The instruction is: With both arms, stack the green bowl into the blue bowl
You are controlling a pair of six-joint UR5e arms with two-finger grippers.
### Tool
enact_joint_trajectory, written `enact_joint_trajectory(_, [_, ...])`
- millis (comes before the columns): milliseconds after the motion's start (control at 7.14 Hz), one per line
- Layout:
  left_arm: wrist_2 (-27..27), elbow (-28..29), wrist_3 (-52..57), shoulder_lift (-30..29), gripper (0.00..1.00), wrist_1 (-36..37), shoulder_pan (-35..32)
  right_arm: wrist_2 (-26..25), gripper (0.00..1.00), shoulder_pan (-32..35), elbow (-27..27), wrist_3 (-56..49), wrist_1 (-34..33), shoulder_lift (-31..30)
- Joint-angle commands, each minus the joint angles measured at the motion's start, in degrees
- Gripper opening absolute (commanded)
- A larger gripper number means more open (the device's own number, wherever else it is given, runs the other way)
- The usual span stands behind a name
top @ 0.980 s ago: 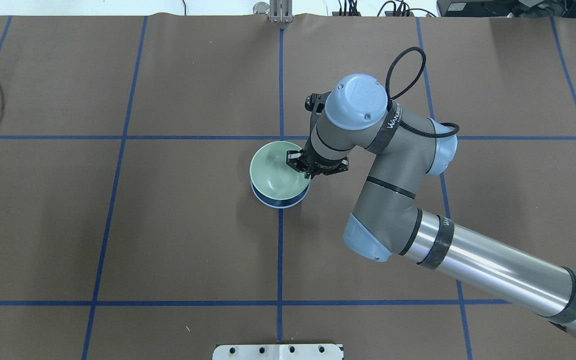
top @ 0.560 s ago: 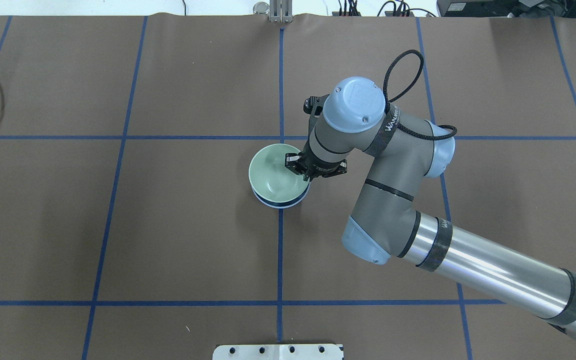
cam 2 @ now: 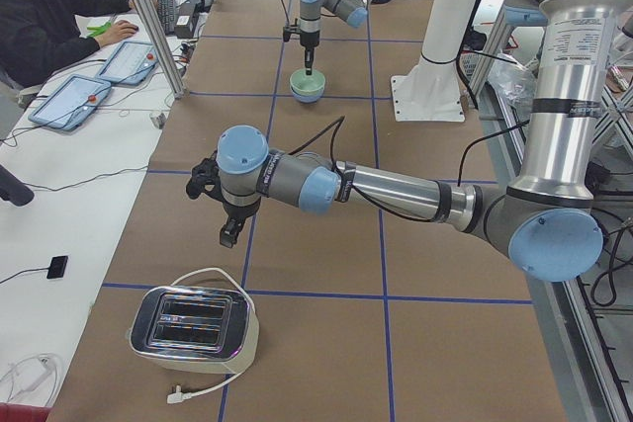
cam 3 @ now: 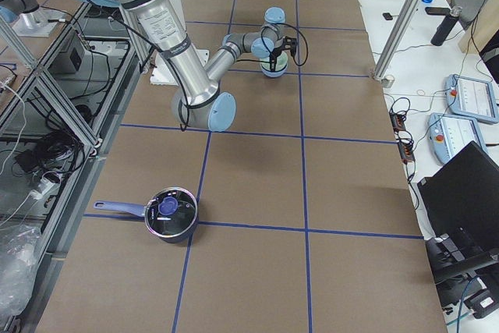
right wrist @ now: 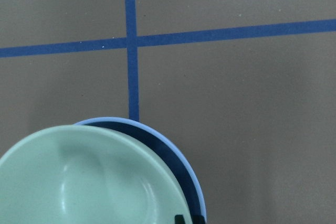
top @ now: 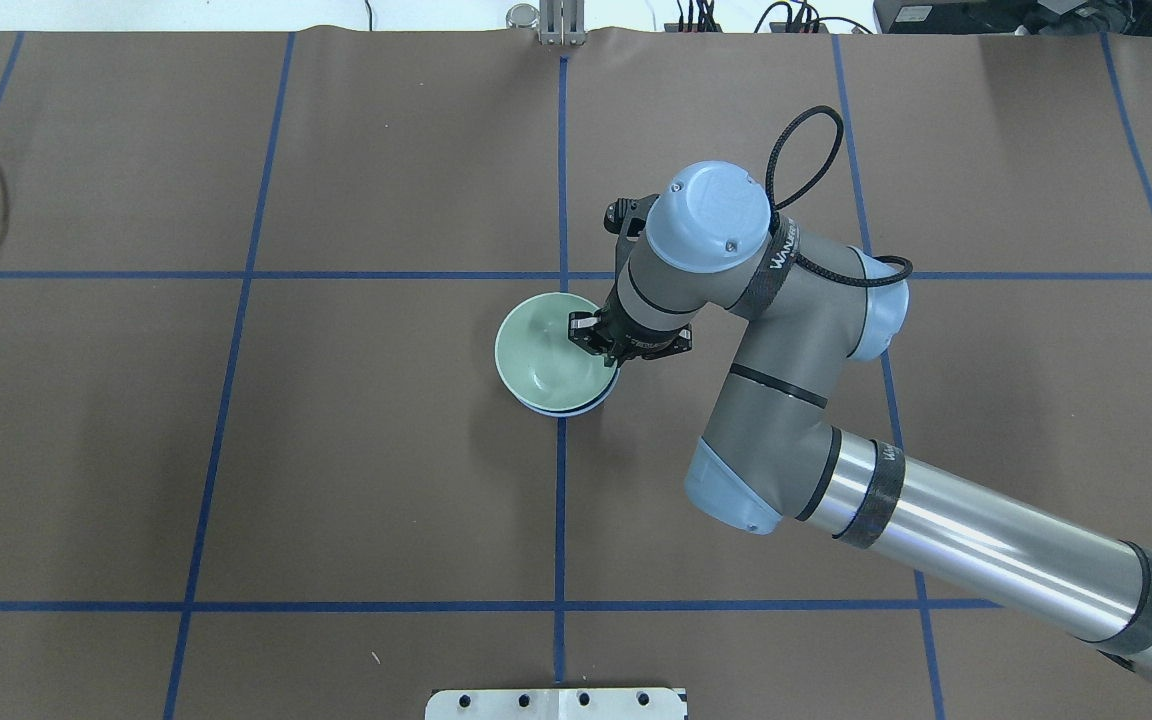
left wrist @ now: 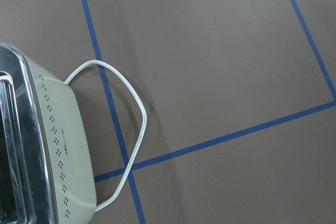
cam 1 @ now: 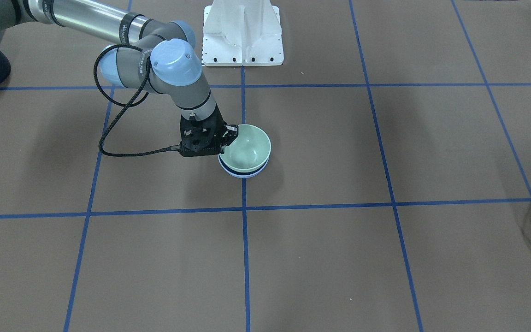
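Brown bench, frame centre: right gripper, jaws pinching green bowl rim, bowl off-centre in blue bowl. Next probably centre, then release. Left gripper jaws: cannot tell.

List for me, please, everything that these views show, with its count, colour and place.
table: one, brown cover with a blue tape grid, under everything.
green bowl: one, mint green, mid-table, sitting in the blue bowl, off-centre.
blue bowl: one, periwinkle, on the table under the green bowl.
toaster: one, cream and chrome with a white cord, at the table's end on the robot's left.
saucepan: one, dark, lidded, blue handle and knob, at the table's end on the robot's right.
pedestal: one, white, at the robot's edge.
operator: one, in black, at a side desk.
right arm, right gripper: closed on the green bowl's rim.
left arm, left gripper: above the table near the toaster, state unclear.
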Motion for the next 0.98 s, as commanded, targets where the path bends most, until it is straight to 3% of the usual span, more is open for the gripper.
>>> enact_joint_trajectory(0, [0.0, -0.1, 0.0, 0.1, 0.98, 0.0, 0.0, 0.0, 1.0, 0.6, 0.0, -0.6, 0.3, -0.1])
enact_joint_trajectory(420, [0.0, -0.1, 0.0, 0.2, 0.98, 0.0, -0.1, 1.3, 1.0, 7.6, 0.4, -2.9, 1.4, -0.1])
enact_joint_trajectory(840, [-0.2, -0.6, 0.0, 0.4, 0.98, -0.1, -0.3, 10.3, 1.0, 23.3, 1.7, -16.4, 1.4, -7.1])
